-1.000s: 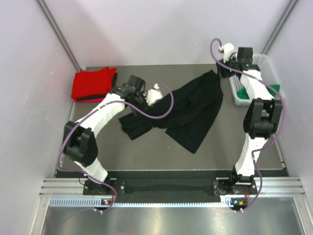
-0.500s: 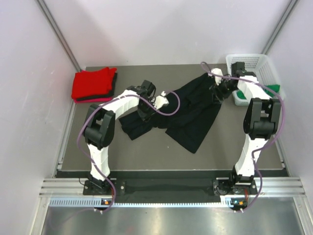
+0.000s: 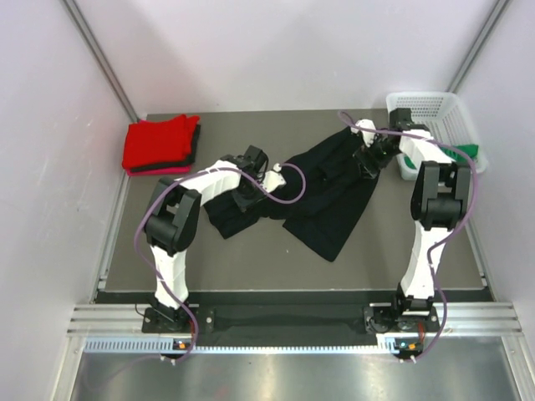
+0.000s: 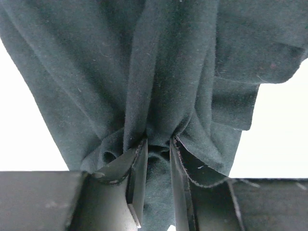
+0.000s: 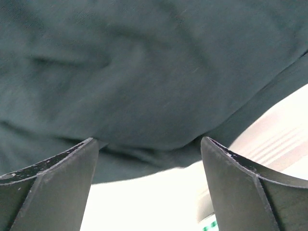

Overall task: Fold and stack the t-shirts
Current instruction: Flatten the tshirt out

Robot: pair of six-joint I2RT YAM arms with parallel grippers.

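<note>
Black jersey cloth dominates the scene: a black t-shirt (image 3: 330, 188) lies unfolded and rumpled across the middle of the grey table (image 3: 251, 259), running from the centre towards the far right. At its left edge the left gripper (image 4: 158, 144) has its two fingers pinched on a bunched fistful of the cloth, and pleats fan out from the pinch. At the far right edge the right gripper (image 5: 149, 144) has its fingers spread wide with nothing between them, and the shirt's edge lies on the table just below the tips. A red t-shirt (image 3: 159, 142) sits folded in the far left corner. A green t-shirt (image 3: 470, 151) shows in the white mesh basket (image 3: 435, 104) at the far right. The black shirt looks light, limp and in no way fragile. It will likely sag and crease wherever it is unsupported, and thin layers may slide out of a shallow pinch. The best holds are probably two well-separated points along one edge, such as the shoulders or hem corners, so it can be drawn flat before folding.
</note>
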